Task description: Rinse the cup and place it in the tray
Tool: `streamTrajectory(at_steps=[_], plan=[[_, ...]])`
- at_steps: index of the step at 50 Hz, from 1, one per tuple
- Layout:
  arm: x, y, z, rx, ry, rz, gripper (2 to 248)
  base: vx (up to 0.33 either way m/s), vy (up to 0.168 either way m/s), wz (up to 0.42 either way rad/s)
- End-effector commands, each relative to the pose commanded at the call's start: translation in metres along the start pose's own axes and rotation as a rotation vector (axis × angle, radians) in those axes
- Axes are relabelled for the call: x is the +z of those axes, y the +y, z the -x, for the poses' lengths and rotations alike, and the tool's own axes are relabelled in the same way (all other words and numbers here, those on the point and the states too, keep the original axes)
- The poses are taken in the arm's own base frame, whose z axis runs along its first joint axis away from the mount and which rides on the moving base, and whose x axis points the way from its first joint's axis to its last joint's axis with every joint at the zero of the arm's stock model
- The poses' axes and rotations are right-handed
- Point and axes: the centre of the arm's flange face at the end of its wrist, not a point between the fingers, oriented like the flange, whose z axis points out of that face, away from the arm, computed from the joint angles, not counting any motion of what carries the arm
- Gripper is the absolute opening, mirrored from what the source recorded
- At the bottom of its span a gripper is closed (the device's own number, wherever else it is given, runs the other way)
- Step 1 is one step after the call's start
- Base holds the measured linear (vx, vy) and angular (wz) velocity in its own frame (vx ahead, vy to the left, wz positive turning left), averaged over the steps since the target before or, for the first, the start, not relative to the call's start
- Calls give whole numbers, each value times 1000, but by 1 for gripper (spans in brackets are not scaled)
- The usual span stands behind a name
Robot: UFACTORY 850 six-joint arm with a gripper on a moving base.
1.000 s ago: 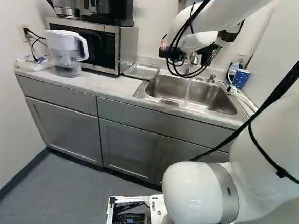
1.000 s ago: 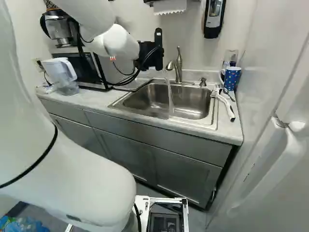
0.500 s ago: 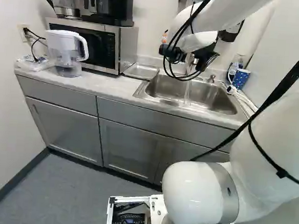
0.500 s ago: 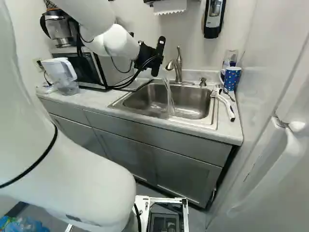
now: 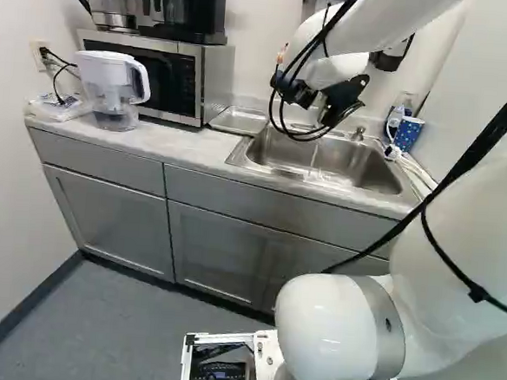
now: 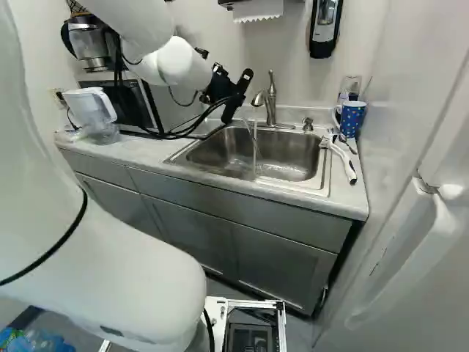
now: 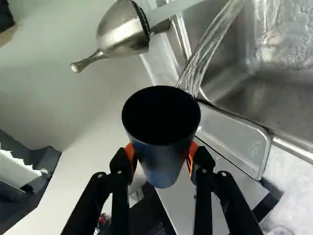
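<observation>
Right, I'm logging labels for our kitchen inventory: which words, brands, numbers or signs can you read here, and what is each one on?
None can be read.
Dark control panel of the silver microwave: any marks are too small to read.
Black wall dispenser with a pale front: any print is too small to read.
Dark blue-grey cup in the black hand: no print shows on its visible side.

From where I stand, a white-lidded water pitcher [image 5: 110,67] shares the tabletop [image 5: 178,147] with a silver microwave [image 5: 216,79], left of the end effector [image 6: 238,97]; a black coffee maker [image 5: 194,12] tops the microwave. A blue dotted mug [image 6: 352,119] and white-handled brush [image 6: 344,158] lie to its right. Paper towel [image 6: 259,9] hangs above it, a wall dispenser [image 6: 324,26] up and right, gray cabinets [image 5: 223,250] below.
</observation>
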Motion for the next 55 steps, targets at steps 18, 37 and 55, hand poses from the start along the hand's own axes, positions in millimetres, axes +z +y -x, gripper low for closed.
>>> streamTrajectory(at_steps=[18, 37, 55], plan=[[0, 0, 0, 26, 0, 0, 121, 0, 0, 0], [0, 0, 0, -148, 0, 0, 121, 0, 0, 0], [0, 0, 0, -336, 0, 0, 121, 0, 0, 0]])
